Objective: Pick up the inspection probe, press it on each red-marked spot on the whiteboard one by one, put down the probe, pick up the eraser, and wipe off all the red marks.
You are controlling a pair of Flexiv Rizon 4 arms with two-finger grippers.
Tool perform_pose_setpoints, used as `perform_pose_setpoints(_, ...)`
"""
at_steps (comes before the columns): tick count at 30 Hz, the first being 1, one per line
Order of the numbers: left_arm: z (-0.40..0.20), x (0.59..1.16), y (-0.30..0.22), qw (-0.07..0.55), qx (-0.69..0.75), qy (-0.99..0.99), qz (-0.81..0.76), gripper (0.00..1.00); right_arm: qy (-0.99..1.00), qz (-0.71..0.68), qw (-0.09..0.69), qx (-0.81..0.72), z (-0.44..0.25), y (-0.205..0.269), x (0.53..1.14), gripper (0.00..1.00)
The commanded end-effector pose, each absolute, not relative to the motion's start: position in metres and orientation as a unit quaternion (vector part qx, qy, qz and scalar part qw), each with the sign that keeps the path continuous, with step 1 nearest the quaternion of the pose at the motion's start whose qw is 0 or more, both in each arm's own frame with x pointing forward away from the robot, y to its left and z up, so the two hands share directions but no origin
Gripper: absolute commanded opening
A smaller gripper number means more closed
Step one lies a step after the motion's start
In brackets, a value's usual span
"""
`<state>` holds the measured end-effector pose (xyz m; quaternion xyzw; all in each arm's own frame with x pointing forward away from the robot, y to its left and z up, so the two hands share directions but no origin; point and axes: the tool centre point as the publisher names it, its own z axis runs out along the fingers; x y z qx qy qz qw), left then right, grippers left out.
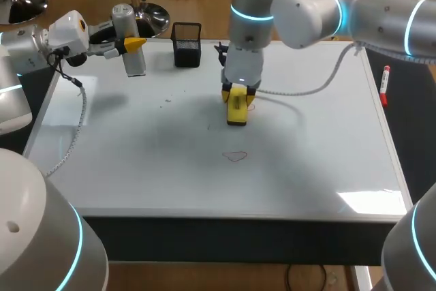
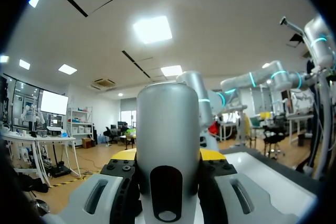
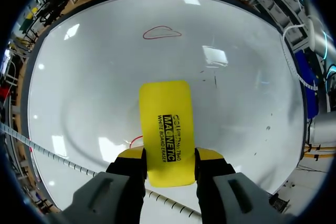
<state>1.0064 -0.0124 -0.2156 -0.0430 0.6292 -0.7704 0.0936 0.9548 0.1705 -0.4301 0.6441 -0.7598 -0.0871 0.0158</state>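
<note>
Whiteboard (image 1: 306,155) with red mark (image 1: 236,157), yellow eraser (image 1: 236,108)

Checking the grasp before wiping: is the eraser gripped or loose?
Gripped: the right tool presses the eraser between its fingers from both sides.

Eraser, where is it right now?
Head view: the eraser is on the whiteboard near its middle, between the right arm's shut jaws, just beyond a red oval mark.
</note>
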Motion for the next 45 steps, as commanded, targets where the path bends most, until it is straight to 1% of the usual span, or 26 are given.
perform_pose_setpoints(1, -0.214, 1.004, -0.013, 0.096, -0.045, 0.630, -0.769, 0.00, -0.761, -0.087, 0.018, 0.642, -0.433, 0.162, 0.954, 0.00)
perform_pose_setpoints(25, -0.214, 1.004, -0.013, 0.096, -0.045, 0.630, -0.769, 0.00, -0.787, -0.079, 0.035, 0.610, -0.441, 0.113, 0.942, 0.00)
perform_pose_setpoints(36, -0.214, 1.004, -0.013, 0.096, -0.045, 0.630, -0.769, 0.00, -0.793, -0.069, 0.036, 0.605, -0.436, 0.102, 0.940, 0.00)
perform_pose_setpoints(40, -0.214, 1.004, -0.013, 0.096, -0.045, 0.630, -0.769, 0.00, -0.790, -0.055, 0.028, 0.610, -0.419, 0.104, 0.939, 0.00)
perform_pose_setpoints(45, -0.214, 1.004, -0.013, 0.096, -0.045, 0.630, -0.769, 0.00, -0.776, -0.035, -0.005, 0.630, -0.383, 0.111, 0.943, 0.00)
